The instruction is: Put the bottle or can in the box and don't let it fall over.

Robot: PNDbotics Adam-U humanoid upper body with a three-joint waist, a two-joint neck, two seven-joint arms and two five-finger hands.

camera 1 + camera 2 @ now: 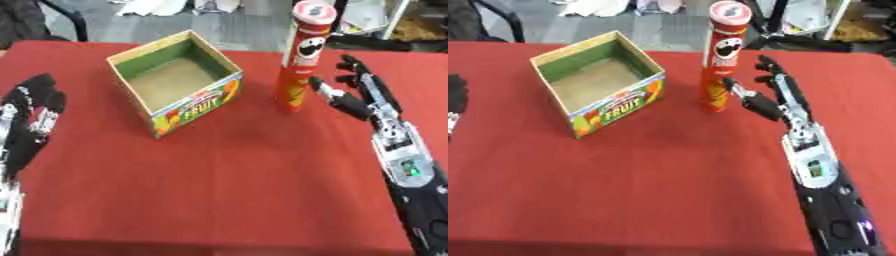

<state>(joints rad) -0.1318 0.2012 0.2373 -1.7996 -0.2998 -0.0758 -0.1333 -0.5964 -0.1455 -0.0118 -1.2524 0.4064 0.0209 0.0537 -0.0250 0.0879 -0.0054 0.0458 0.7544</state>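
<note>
The red can (300, 60) is standing upright just right of the empty box (175, 80), nothing boxed yet, while the right hand (359, 95) is hovering beside it, fingers spread and holding nothing.

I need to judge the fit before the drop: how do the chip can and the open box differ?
The chip can is a tall, narrow red cylinder with its lid on; the box is low, wide, square and open-topped. The can is plainly taller than the box walls. Both stand upright, apart, on the red table.
</note>
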